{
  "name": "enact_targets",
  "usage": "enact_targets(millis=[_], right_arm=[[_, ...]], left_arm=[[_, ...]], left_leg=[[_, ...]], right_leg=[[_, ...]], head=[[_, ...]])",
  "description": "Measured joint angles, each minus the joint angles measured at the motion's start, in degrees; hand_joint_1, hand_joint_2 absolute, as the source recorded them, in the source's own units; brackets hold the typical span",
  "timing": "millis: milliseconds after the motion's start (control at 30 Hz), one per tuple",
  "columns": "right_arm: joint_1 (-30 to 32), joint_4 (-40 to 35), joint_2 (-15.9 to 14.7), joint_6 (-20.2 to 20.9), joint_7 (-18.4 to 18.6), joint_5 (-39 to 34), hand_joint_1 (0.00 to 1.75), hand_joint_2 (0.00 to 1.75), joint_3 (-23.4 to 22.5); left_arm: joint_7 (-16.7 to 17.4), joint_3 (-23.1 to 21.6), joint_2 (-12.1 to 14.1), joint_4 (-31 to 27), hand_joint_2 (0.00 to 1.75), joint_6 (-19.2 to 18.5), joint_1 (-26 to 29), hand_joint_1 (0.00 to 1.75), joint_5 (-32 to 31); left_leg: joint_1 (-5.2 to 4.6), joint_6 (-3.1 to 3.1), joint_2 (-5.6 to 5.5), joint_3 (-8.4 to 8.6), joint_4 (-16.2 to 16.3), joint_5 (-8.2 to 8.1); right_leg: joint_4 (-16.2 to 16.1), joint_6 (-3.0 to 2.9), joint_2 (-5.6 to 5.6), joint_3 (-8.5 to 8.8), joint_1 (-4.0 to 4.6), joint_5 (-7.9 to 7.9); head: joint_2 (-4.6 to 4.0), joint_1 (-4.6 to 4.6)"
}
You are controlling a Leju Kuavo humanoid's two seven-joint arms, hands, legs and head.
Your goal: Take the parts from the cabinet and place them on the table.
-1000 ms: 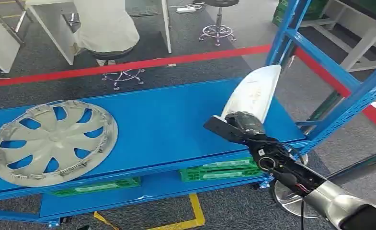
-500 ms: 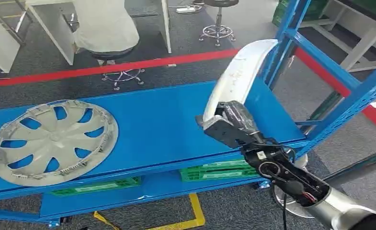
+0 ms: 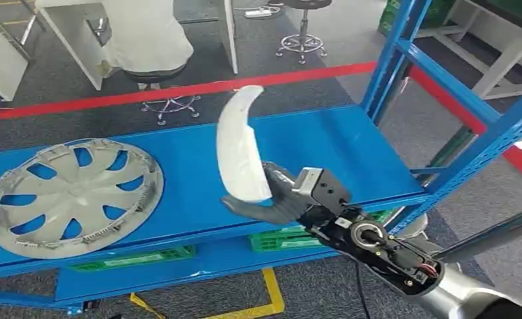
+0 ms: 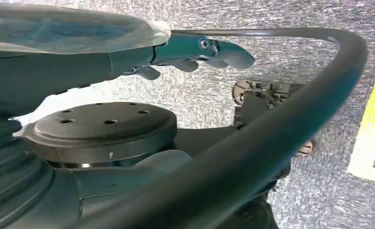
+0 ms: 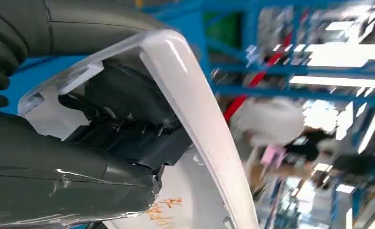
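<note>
Blue table top [image 3: 198, 166] spans my head view, with a blue lower shelf under it carrying green crates [image 3: 298, 238]. Grey carpet floor, a red tape line [image 3: 178, 91] running behind the table, yellow tape [image 3: 271, 292] on the floor at the near edge. Blue rack uprights [image 3: 444, 86] stand to the right. Behind the red line I see a stool base [image 3: 168, 106] under someone seated in white, and a second stool [image 3: 302, 40] further back.

Right hand [image 3: 271, 199] is gripping the white curved part [image 3: 239, 149] at its lower end, fingers wrapped around it. The part's long axis runs roughly upright, tilted a little; the narrow tip points up and away from me toward the red line, the wide end sits in the hand. It's held above the table's middle, near the front edge; I can't tell if the hand touches the surface. Right wrist view shows the part [image 5: 195, 119] close up with dark fingers [image 5: 123, 119] behind its rim and orange handwriting [image 5: 164, 210] on its inner face, not readable.

Grey wheel cover [image 3: 72, 196] lies flat on the table's left end, well apart from the part.

Left hand [image 4: 190, 50] hangs over the carpet, fingers apart and holding nothing.
</note>
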Motion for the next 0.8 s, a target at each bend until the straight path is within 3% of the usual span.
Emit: enact_targets(millis=[133,567,800], right_arm=[[-1.12,0.72,1.31,2.76,-2.06,-1.49,1.71,1.75,2.49],[-2.71,2.82,2.73,6.38,-4.68,0.26,1.71,1.75,6.39],[-2.78,4.0,3.57,6.76,-4.85,0.68,1.71,1.75,7.57]], left_arm=[[-0.33,-0.06,0.0,0.0,1.75,0.48,0.27,0.0,0.59],[-0.79,-0.31,0.04,0.0,1.75,1.27,0.79,0.0,1.99],[-0.94,-0.33,0.35,0.0,1.75,1.42,1.17,0.0,2.49]], left_leg=[[0.0,0.0,-0.01,0.0,-0.01,0.0],[-0.15,0.02,-0.04,-0.06,0.11,-0.02],[-0.21,0.53,-0.03,-0.29,0.57,-0.34]], right_leg=[[0.01,-0.01,-0.01,0.0,0.02,0.0],[-0.08,0.03,-0.02,0.02,-0.08,0.02],[-0.16,0.33,-0.04,0.01,-0.15,0.03]], head=[[0.0,0.0],[0.0,0.0],[0.0,0.02]])
